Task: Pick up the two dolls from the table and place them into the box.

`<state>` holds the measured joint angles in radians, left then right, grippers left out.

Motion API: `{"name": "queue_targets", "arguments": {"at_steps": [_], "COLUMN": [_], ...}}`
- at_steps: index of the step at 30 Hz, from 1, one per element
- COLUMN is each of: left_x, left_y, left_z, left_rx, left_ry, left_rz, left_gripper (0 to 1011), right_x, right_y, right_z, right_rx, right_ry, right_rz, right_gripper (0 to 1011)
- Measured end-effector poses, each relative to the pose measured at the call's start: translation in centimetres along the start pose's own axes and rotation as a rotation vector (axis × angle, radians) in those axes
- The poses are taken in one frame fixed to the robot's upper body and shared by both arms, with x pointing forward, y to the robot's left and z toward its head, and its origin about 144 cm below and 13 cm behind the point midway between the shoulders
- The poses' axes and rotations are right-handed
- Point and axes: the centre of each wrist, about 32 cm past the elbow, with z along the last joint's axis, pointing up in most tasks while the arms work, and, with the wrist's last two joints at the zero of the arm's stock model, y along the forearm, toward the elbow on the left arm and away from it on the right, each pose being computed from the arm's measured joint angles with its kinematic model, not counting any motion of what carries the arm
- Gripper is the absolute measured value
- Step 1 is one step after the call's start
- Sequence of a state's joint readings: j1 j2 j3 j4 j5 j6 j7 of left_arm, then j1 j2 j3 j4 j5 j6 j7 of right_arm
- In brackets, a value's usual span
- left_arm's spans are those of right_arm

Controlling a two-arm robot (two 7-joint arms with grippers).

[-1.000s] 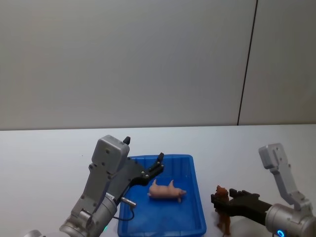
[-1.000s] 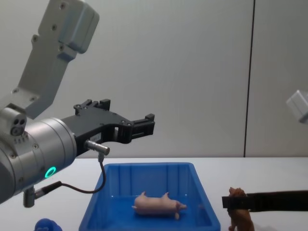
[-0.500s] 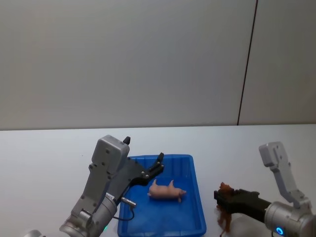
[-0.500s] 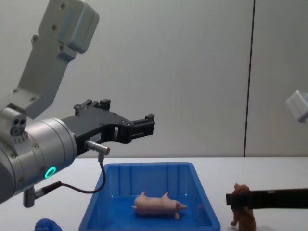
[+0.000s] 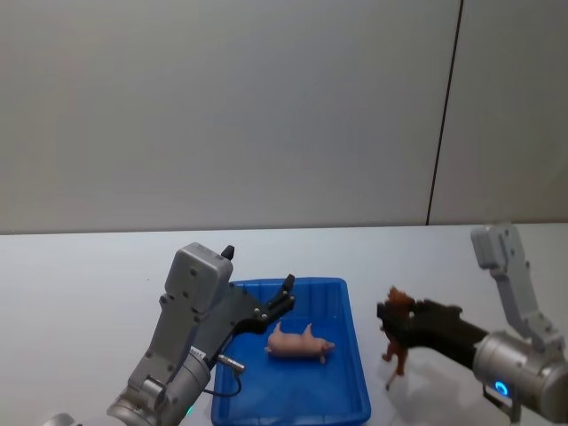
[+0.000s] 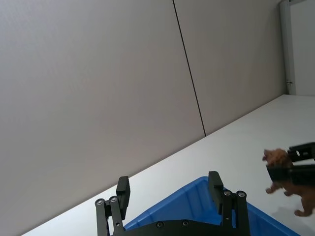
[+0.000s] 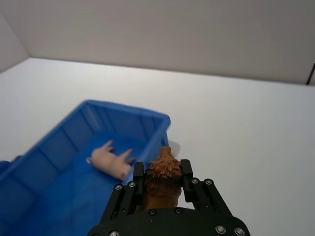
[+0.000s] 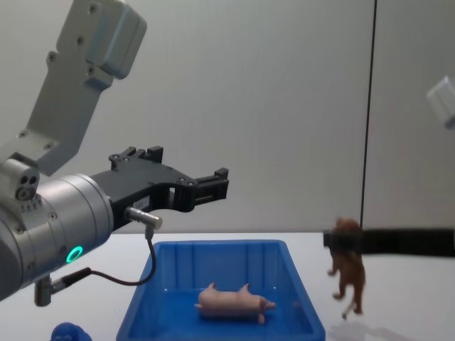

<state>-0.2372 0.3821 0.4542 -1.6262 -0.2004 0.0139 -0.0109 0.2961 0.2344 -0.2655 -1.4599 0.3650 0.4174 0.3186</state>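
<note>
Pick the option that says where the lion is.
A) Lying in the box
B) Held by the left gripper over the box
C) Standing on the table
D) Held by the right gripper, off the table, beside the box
D: the right gripper is shut on the lion, whose feet hang clear of the table, to the right of the box.

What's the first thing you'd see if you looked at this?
A little brown lion dangles in the air, pinched in the right end effector, just right of the blue bin. A pink pig lies inside the bin, and the open left end effector hovers over it.
</note>
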Motion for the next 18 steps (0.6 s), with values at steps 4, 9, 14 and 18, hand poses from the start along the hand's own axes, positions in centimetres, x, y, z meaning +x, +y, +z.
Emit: {"name": "queue_targets", "arguments": {"at_steps": [4,9,14,18], "left_x": [0.0,0.0,0.0,0.0], "left_y": [0.0,0.0,0.0,0.0], "left_z": [0.0,0.0,0.0,0.0], "left_rx": [0.000,0.000,0.000,0.000], "left_ry": [0.000,0.000,0.000,0.000], "left_rz": [0.000,0.000,0.000,0.000], "left_gripper": [1001,1001,1001,1001], "right_x": [-0.7,-1.4,-2.0,-2.4], "right_y": [0.1,0.5,1.0,1.6], "right_z": [1.4,2.7,3.5,3.8], "right_rx": [0.050,0.086,0.098,0.088], "right_ry": [-0.009,-0.009,0.000,0.012], "right_rz": [0.034,0.072,0.103,0.125], "right_gripper": [422,422,422,422]}}
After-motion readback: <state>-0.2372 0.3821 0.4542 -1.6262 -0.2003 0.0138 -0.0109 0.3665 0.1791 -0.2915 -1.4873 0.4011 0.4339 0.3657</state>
